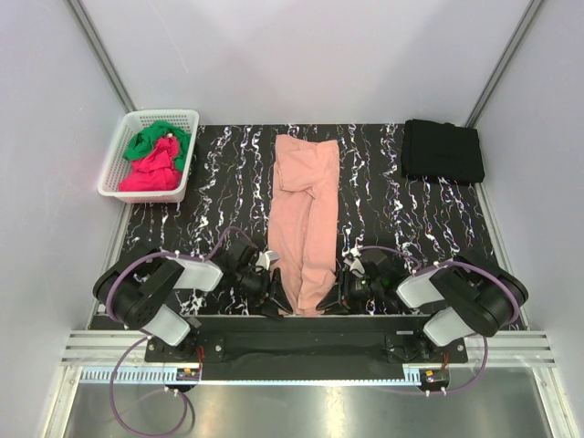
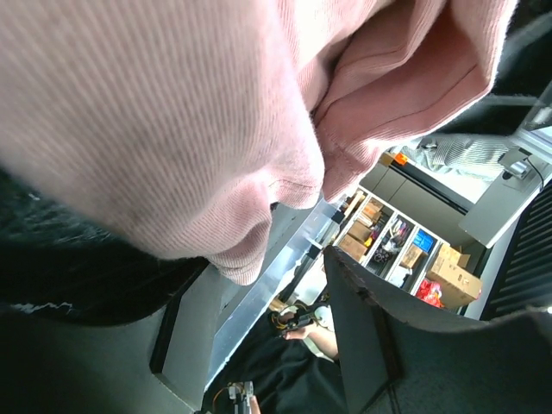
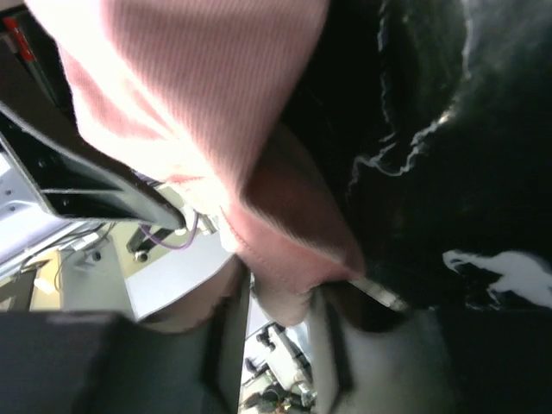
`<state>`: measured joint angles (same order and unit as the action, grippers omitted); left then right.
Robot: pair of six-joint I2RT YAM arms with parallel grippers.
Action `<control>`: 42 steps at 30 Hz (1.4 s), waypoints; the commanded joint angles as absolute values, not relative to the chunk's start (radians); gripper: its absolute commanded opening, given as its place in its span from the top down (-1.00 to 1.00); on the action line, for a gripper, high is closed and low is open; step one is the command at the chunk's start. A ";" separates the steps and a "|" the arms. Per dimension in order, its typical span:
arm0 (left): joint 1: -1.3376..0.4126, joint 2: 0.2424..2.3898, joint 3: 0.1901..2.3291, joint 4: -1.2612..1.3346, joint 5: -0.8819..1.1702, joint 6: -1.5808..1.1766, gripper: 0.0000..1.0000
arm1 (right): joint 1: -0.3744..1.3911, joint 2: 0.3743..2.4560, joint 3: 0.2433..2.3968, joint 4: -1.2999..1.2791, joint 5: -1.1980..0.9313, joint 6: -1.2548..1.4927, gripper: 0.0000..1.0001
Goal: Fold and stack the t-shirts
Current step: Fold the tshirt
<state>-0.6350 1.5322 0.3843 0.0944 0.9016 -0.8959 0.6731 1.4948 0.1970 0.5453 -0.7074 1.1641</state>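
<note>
A salmon-pink ribbed cotton t-shirt (image 1: 306,219) lies as a long narrow strip down the centre of the frame, on a black, white-veined mat (image 1: 219,182). Its lower hem reaches the mat's bottom edge. The left gripper (image 1: 274,294) and right gripper (image 1: 345,290) sit low on either side of that hem.

In the left wrist view pink cloth fills the upper half, with one dark finger (image 2: 388,336) at lower right. In the right wrist view the hem drapes between two dark fingers (image 3: 86,185) at the bottom. The right wrist view shows both jaw tips at the cloth, but I cannot tell whether either gripper has pinched the hem.

The likely next step is folding the hem up towards the collar. If one side catches only the top layer, the strip may open or skew. An uneven lift would drag it crooked.

A folded black t-shirt (image 1: 443,151) waits at upper right. A white plastic lattice basket (image 1: 114,164) at upper left holds a crumpled green t-shirt (image 1: 155,139) and a magenta-red t-shirt (image 1: 151,173).
</note>
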 commanded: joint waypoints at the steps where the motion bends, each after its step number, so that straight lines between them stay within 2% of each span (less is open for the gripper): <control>1: -0.641 1.548 0.345 0.077 0.819 -0.916 -0.10 | 0.675 1.525 0.187 0.500 -0.629 1.120 0.34; 2: -0.641 1.542 0.341 0.074 0.815 -0.917 -0.07 | 0.676 1.526 0.187 0.485 -0.624 1.114 0.39; 3: -0.640 1.539 0.336 0.074 0.815 -0.919 -0.03 | 0.676 1.528 0.187 0.483 -0.624 1.108 0.58; 5: -0.640 1.526 0.322 0.072 0.810 -0.920 0.10 | 0.675 1.531 0.183 0.476 -0.621 1.104 0.77; 6: -0.640 1.520 0.316 0.072 0.804 -0.923 0.21 | 0.676 1.532 0.181 0.477 -0.621 1.103 0.83; 7: -0.641 1.520 0.310 0.074 0.802 -0.922 0.32 | 0.676 1.532 0.176 0.477 -0.623 1.101 1.00; 8: -0.640 1.520 0.308 0.072 0.801 -0.923 0.54 | 0.675 1.535 0.175 0.477 -0.623 1.101 1.00; 11: -0.640 1.525 0.307 0.069 0.801 -0.923 1.00 | 0.675 1.532 0.172 0.476 -0.627 1.104 1.00; 18: -0.640 1.479 0.319 0.045 0.778 -0.928 1.00 | 0.675 1.467 0.161 0.420 -0.620 1.104 1.00; 25: -0.640 1.448 0.341 0.011 0.785 -0.916 1.00 | 0.675 1.304 0.160 0.255 -0.592 1.089 1.00; 26: -0.640 1.444 0.342 0.009 0.790 -0.911 0.99 | 0.676 1.287 0.161 0.239 -0.589 1.085 1.00; 27: -0.640 1.436 0.348 0.003 0.788 -0.902 0.69 | 0.676 1.275 0.163 0.224 -0.586 1.069 0.97; 28: -0.640 1.434 0.348 0.003 0.781 -0.899 0.30 | 0.676 1.263 0.172 0.206 -0.572 1.063 0.70; 30: -0.640 1.434 0.350 0.003 0.761 -0.893 0.10 | 0.676 1.265 0.173 0.192 -0.568 1.054 0.50; 31: -0.640 1.439 0.351 0.002 0.761 -0.893 -0.03 | 0.676 1.287 0.175 0.198 -0.569 1.052 0.25; 32: -0.640 1.445 0.353 0.006 0.761 -0.893 -0.16 | 0.675 1.302 0.173 0.227 -0.577 1.054 0.27; 34: -0.640 1.466 0.356 0.024 0.776 -0.902 -0.19 | 0.676 1.354 0.172 0.265 -0.595 1.061 0.31; 38: -0.640 1.489 0.368 0.028 0.766 -0.896 -0.21 | 0.675 1.428 0.175 0.353 -0.612 1.074 0.26; 42: -0.641 1.531 0.383 0.054 0.767 -0.893 -0.15 | 0.676 1.457 0.178 0.385 -0.612 1.081 0.28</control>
